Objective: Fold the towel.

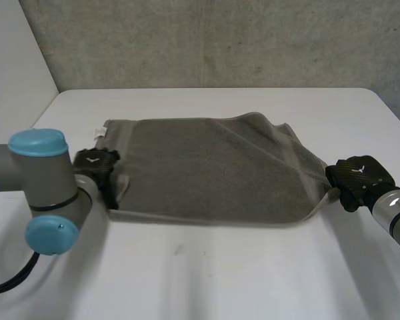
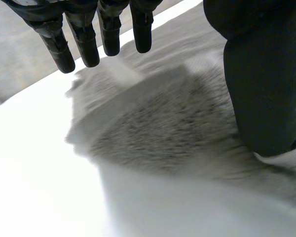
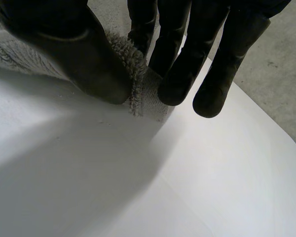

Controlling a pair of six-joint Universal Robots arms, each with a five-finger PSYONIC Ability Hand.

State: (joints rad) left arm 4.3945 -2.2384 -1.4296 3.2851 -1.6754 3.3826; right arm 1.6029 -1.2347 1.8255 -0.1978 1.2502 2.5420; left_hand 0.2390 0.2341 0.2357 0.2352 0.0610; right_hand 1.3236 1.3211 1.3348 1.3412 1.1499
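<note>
Towel [image 1: 213,167] lies on the surface [image 1: 240,273]; right hand [image 1: 357,180] pinches its near corner, left hand [image 1: 97,165] released over the opposite edge

The towel [image 1: 213,167] is lying across the middle of the table [image 1: 220,273], its long sides running left to right. My left hand [image 1: 97,163] is moving at its left edge by the near corner. My right hand [image 1: 357,179] is sitting at the opposite end, pinching the near right corner. A wall [image 1: 220,40] is standing behind the table.
</note>
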